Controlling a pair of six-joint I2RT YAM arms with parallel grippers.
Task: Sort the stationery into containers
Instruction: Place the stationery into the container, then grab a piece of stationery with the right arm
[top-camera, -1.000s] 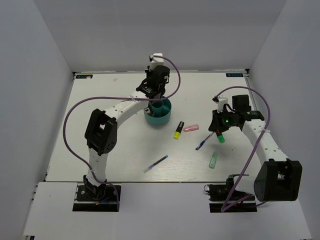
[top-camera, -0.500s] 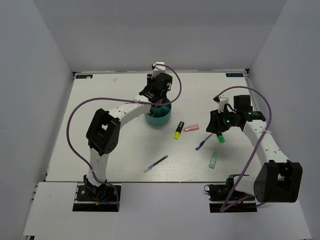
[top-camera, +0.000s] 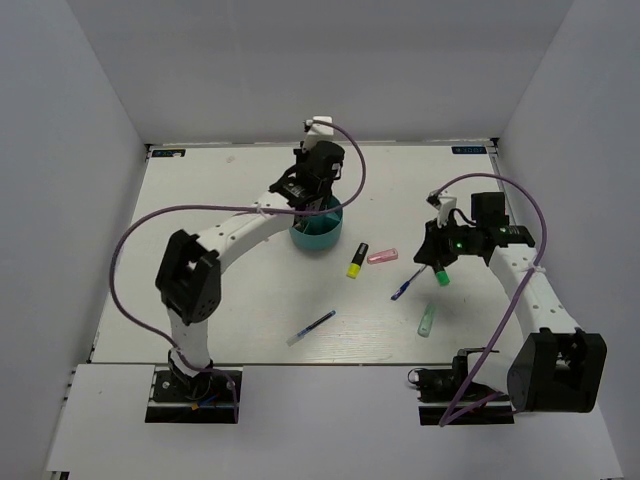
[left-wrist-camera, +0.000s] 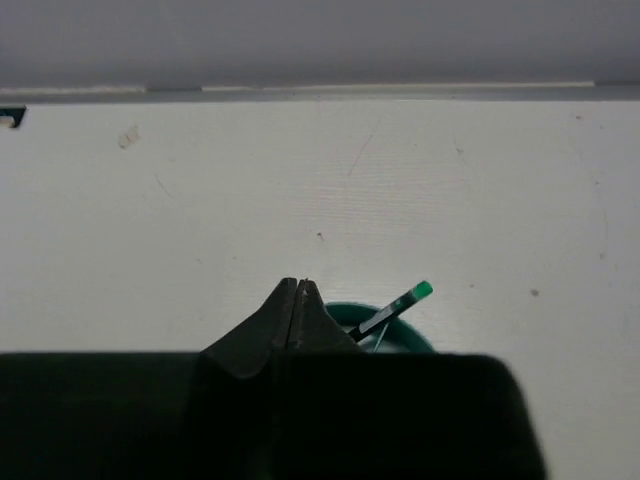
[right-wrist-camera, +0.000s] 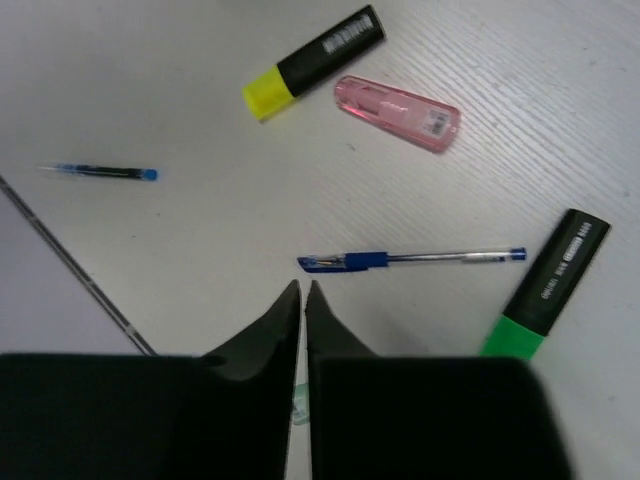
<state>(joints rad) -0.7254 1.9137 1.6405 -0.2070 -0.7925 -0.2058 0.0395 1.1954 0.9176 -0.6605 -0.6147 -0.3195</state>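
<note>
Hovering with left gripper fingers pressed together, teal organiser just beneath tips. Hanging with right gripper fingers nearly touching, pinching nothing; blue pen just beyond tips, green marker off to right.

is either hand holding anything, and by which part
Nothing is held. The left hand is shut empty over the teal organiser; the right hand is shut empty near the blue pen.

Print on yellow highlighter, green marker: likely brand, unreadable.
</note>
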